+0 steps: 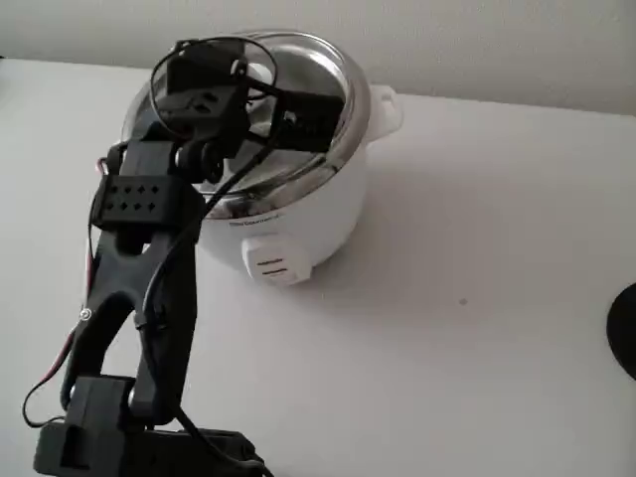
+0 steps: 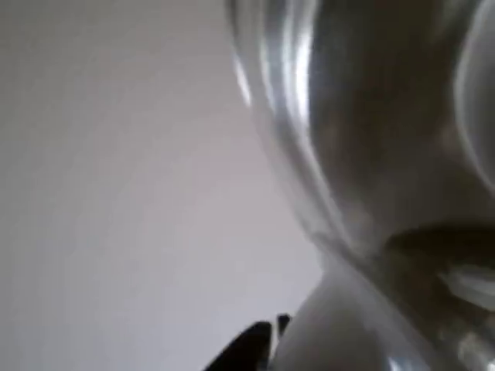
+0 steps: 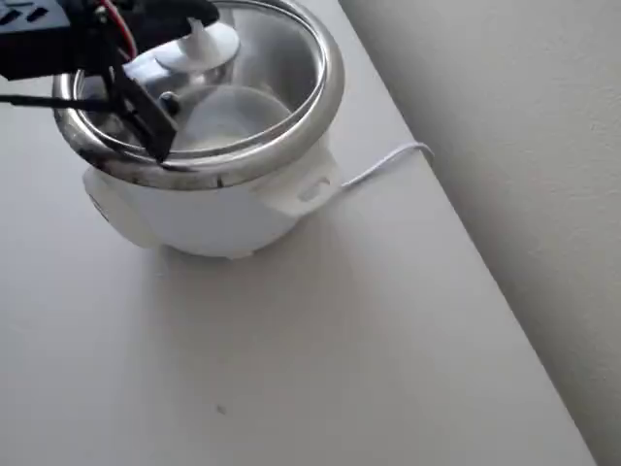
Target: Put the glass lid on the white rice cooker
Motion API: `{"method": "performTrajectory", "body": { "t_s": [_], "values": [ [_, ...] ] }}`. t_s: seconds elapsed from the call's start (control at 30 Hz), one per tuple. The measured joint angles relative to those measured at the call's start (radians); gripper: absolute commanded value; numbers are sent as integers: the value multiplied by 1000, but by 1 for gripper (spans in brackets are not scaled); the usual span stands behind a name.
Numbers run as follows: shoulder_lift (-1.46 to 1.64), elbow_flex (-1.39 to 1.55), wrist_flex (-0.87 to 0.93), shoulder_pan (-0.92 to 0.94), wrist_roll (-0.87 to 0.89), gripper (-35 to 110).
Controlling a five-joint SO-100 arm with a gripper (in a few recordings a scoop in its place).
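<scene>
Overhead view shows the white rice cooker point(image 3: 213, 204) standing on the pale counter point(image 3: 291, 369) close to the wall, one side handle point(image 3: 309, 187) facing the right and a thin white cord point(image 3: 383, 163) trailing off toward the wall. The glass lid point(image 3: 238, 73) lies over the steel rim, its white knob point(image 3: 199, 47) near the upper left of the pot. The tool point(image 3: 179, 49) reaches in from the left; its dark fingers are shut together beside the knob, but I cannot tell whether they press on it. In the fixed view the black arm point(image 1: 149, 258) comes in from the upper left and leans over the cooker point(image 1: 298, 219), hiding the knob, with the lid point(image 1: 318, 60) level on the rim. The wrist view is blurred: curved shiny metal and a white shape, too close to tell apart
</scene>
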Motion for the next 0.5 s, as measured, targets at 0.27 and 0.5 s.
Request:
{"method": "performTrajectory", "body": {
  "t_s": [0.27, 0.5],
  "values": [
    [-35, -57, 66, 15, 114, 0],
    [-57, -95, 117, 17, 144, 0]
  ]
}}
